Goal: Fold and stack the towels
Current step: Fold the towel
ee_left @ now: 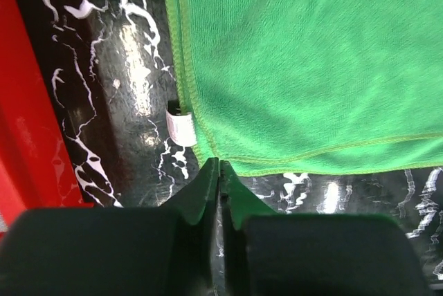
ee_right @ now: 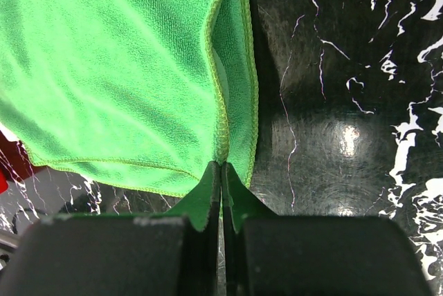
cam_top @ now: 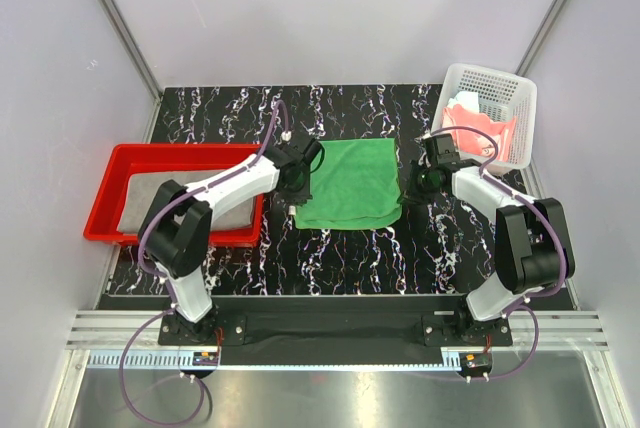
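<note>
A bright green towel [cam_top: 350, 183] [ee_left: 311, 61] [ee_right: 118, 68] lies folded in two layers on the middle of the black marbled table. My left gripper [cam_top: 298, 188] [ee_left: 219, 161] is shut, with its tips on the towel's near left corner, next to a white label [ee_left: 181, 123]. At the towel's right side my right gripper [cam_top: 415, 180] [ee_right: 221, 164] is shut on the hem, and the edge there rises into the tips. A grey towel [cam_top: 190, 203] lies flat in the red tray. A salmon-pink towel [cam_top: 480, 126] sits crumpled in the basket.
The red tray [cam_top: 110, 183] [ee_left: 28, 137] stands on the left, close beside the left arm. The white perforated basket [cam_top: 520, 98] stands at the back right, just behind the right arm. Grey walls close in the table at the back and both sides.
</note>
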{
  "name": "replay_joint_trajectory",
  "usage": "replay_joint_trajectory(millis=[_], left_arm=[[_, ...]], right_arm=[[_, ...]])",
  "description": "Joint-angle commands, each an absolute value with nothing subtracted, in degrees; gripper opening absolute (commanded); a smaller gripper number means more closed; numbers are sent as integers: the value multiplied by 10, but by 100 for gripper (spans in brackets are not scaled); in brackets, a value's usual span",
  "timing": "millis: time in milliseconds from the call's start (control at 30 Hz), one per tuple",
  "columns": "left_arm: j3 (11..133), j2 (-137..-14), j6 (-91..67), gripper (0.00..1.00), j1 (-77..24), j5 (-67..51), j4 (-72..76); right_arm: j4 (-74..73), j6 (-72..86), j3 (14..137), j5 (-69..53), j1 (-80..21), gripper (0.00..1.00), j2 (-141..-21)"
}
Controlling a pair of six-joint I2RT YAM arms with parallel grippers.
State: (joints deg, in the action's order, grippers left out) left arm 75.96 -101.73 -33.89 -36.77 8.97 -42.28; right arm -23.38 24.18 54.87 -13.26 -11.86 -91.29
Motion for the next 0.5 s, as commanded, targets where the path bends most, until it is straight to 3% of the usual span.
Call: replay_joint_trajectory(millis=[0,67,467], left_arm=[[732,-1019,-329,14,-369,70,-390],[724,-1026,-334,27,-369,60,-372],[737,-1085,-356,25,-367,65,-365]], right_arm=[[-226,237,555,-148,-125,0,-897],[-223,238,555,-150,-125,0,-899],[-223,236,556,-149,-125,0,-899]])
